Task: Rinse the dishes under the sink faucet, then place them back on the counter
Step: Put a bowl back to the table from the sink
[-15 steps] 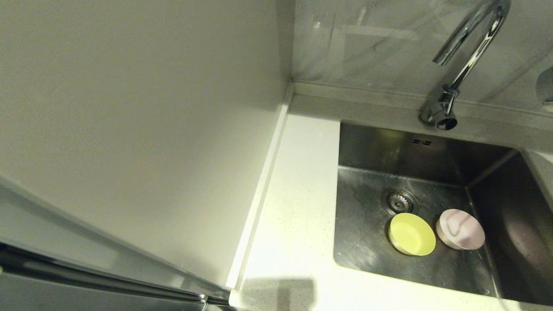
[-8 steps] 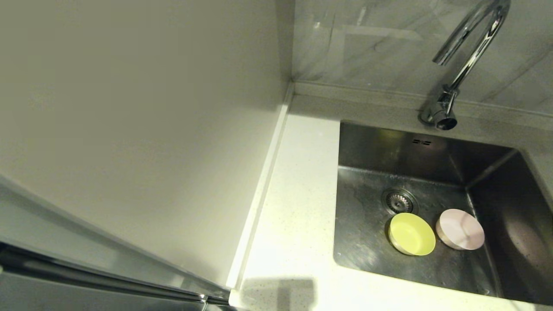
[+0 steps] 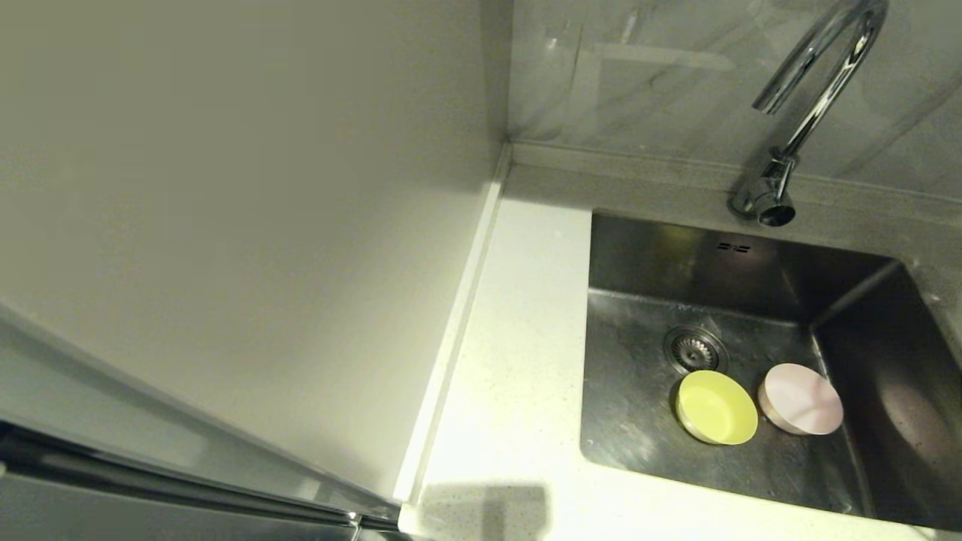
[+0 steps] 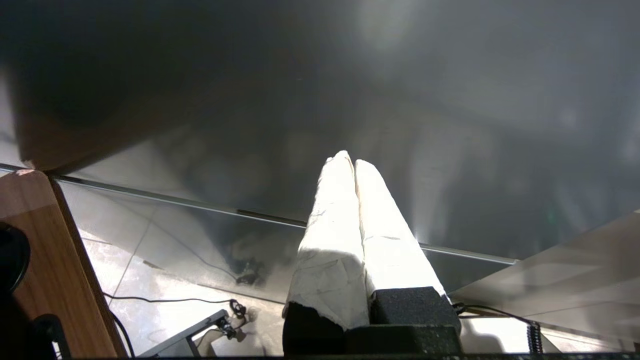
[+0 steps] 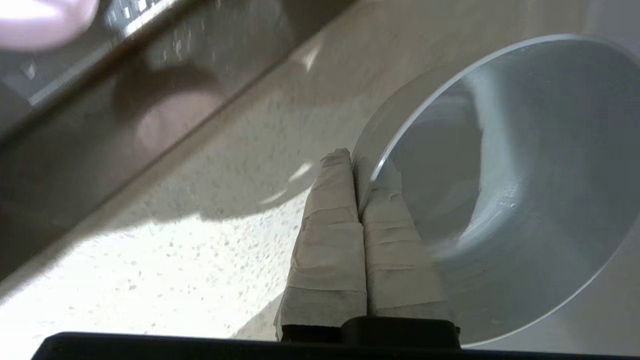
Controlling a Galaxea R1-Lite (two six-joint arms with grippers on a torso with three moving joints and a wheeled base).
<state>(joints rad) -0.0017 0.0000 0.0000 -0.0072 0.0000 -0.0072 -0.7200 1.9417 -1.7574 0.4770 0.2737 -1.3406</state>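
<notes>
The pale blue bowl (image 5: 525,165) shows only in the right wrist view, tilted just above the speckled white counter (image 5: 200,240). My right gripper (image 5: 352,159) is shut on its rim, one finger inside and one outside. In the head view the yellow bowl (image 3: 716,406) and the pink bowl (image 3: 800,398) lie side by side on the floor of the steel sink (image 3: 639,436), just in front of the drain (image 3: 694,349). The chrome faucet (image 3: 812,98) arches over the sink's back edge. Neither gripper appears in the head view. My left gripper (image 4: 352,161) is shut on nothing, parked away from the sink.
A strip of white counter (image 3: 518,361) runs along the sink's left side, bounded by a raised edge strip (image 3: 458,315) and a tall pale panel (image 3: 225,188). Grey marbled tiles (image 3: 661,68) stand behind the faucet. The left wrist view shows a steel surface (image 4: 450,100) and floor cables.
A pale rounded shape at the head view's right edge has gone out of view. The dark reflection that lay over the pink bowl has gone. Both bowls in the sink stayed still.
</notes>
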